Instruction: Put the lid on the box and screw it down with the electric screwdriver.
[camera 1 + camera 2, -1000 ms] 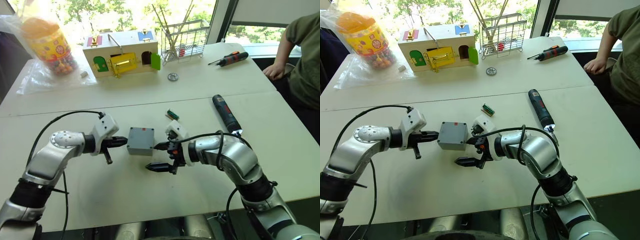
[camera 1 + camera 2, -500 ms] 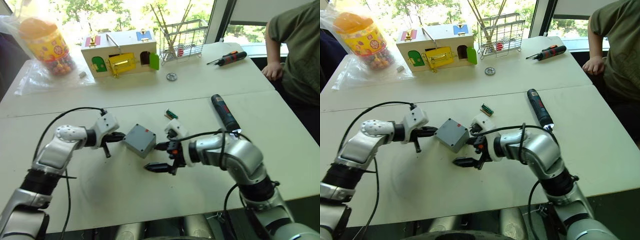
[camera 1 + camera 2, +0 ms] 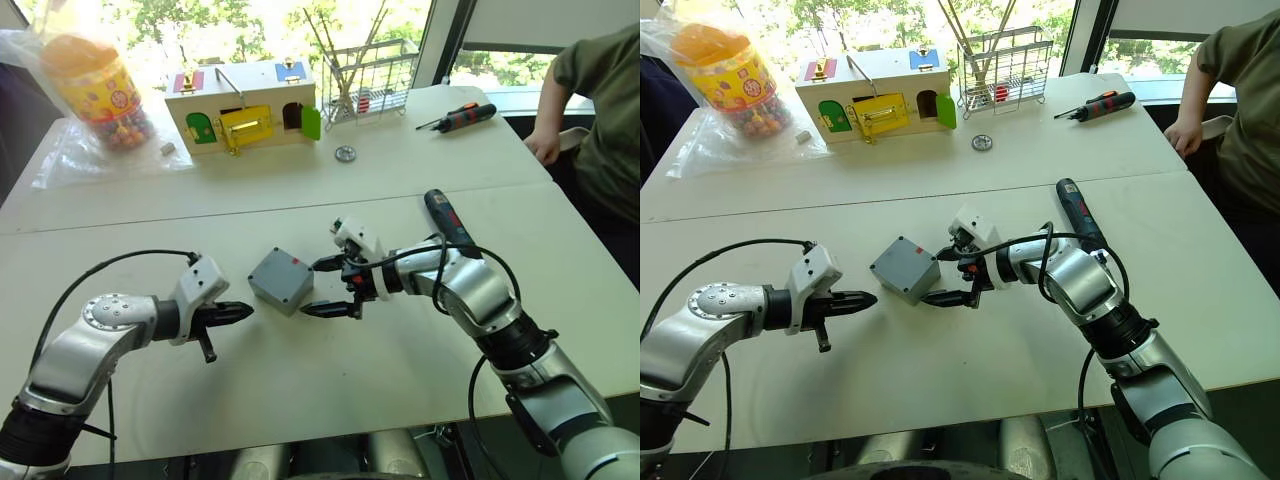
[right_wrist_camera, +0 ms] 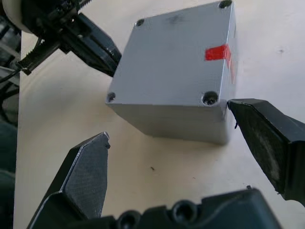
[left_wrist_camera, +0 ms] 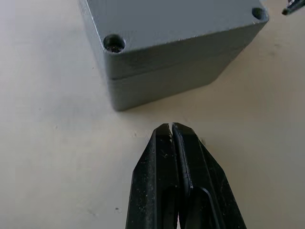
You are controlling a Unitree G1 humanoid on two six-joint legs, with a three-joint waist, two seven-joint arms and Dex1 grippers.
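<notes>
The grey box sits turned cornerwise on the white table. The lid lies on top of it, with a screw hole in each corner and a red mark by one edge. My left gripper is shut and empty, a short way off the box's left corner. To the box's right, my right gripper is open, its fingers reaching toward that side without holding it. The black electric screwdriver lies on the table behind my right forearm.
A wooden box with coloured doors, a wire basket, a sweet jar and a red-and-black hand screwdriver stand on the far table. A small metal disc lies there too. A person sits at the far right.
The box has turned cornerwise. My left gripper has drawn back from the box, toward the table's near edge. My right gripper has moved along the box's right side, toward the table's far edge.
</notes>
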